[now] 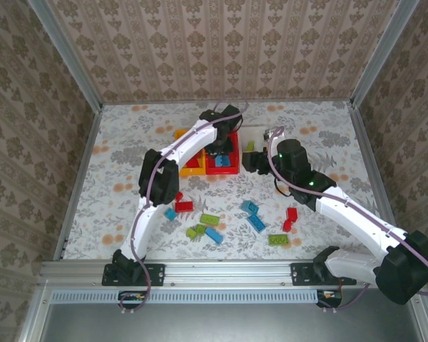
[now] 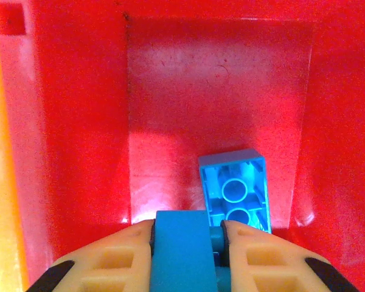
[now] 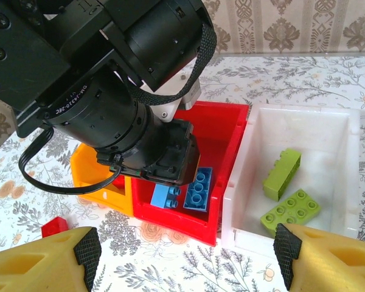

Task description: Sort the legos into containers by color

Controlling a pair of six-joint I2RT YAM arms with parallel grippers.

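Note:
The red bin (image 2: 67,121) surrounds my left gripper (image 2: 187,240), which is shut on a blue brick (image 2: 182,249) just above the floor. A second blue brick (image 2: 236,191) lies on that floor right ahead. From the right wrist, the left gripper's black body (image 3: 164,158) hangs over the red bin (image 3: 228,140), with two blue bricks (image 3: 198,188) under it. My right gripper (image 3: 188,255) is open and holds nothing, hovering in front of the red bin and the white bin (image 3: 255,121), which holds two lime bricks (image 3: 283,173). A yellow-orange bin (image 3: 88,176) stands to the left.
Loose bricks lie on the flowered table in front of the bins: red (image 1: 184,206), blue (image 1: 257,223), lime (image 1: 278,240) and others. A red brick (image 3: 56,226) sits in front of the yellow-orange bin. Metal posts and patterned walls frame the table.

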